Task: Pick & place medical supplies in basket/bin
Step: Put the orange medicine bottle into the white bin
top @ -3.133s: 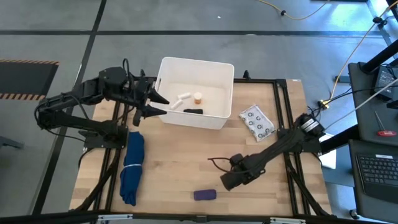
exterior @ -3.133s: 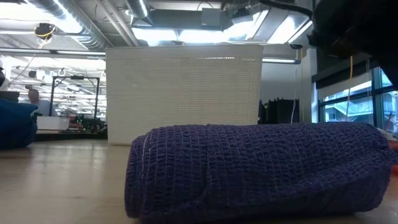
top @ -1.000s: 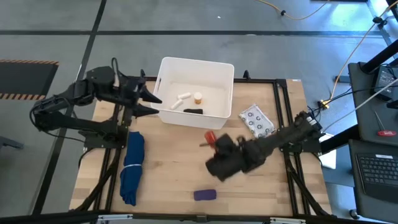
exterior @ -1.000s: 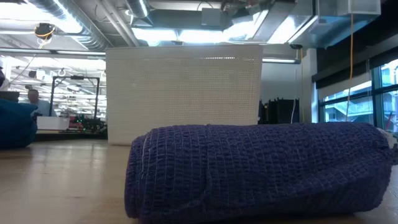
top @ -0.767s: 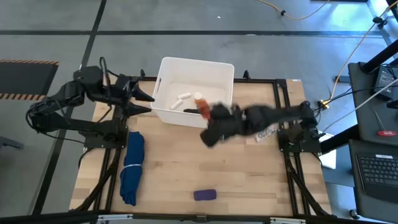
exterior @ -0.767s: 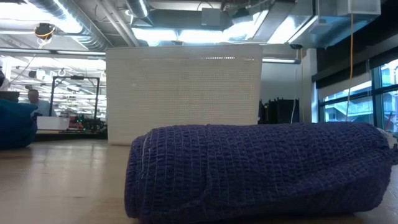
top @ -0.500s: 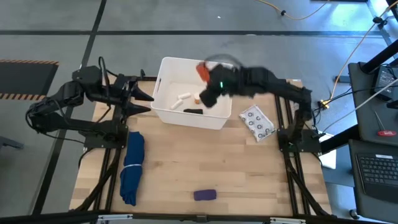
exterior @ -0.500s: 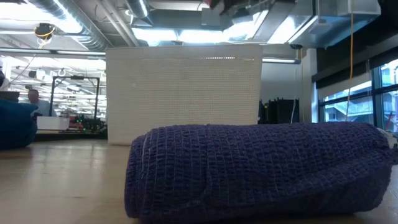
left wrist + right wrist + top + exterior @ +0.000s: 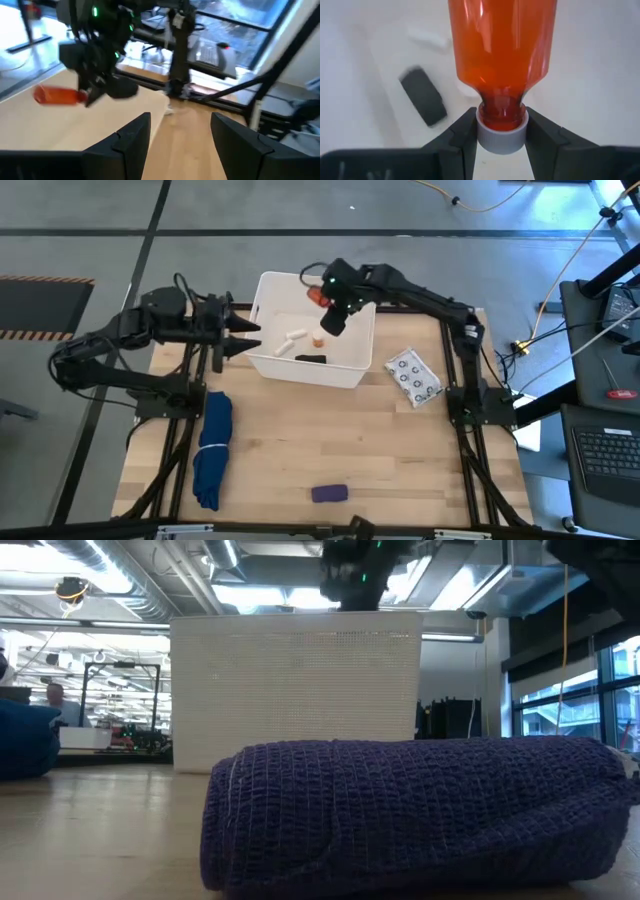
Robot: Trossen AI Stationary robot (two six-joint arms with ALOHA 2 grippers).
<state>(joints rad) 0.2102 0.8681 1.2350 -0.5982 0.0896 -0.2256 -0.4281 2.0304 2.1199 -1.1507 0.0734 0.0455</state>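
You have the red tube point(image 9: 502, 55) pinched at its grey cap end by the right gripper point(image 9: 322, 297), hanging over the far side of the white tub point(image 9: 262, 360); the step in hand is the drop. Next, I judge, you only need to spread those fingers, perhaps after lowering a little so it does not bounce out. The tube is clear red-orange plastic, smooth and round, so it may roll. Below lie a black piece point(image 9: 422, 96), two white rolls point(image 9: 291, 339) and an orange vial point(image 9: 318, 337). Your left gripper point(image 9: 243, 335) waits with fingers apart beside the tub.
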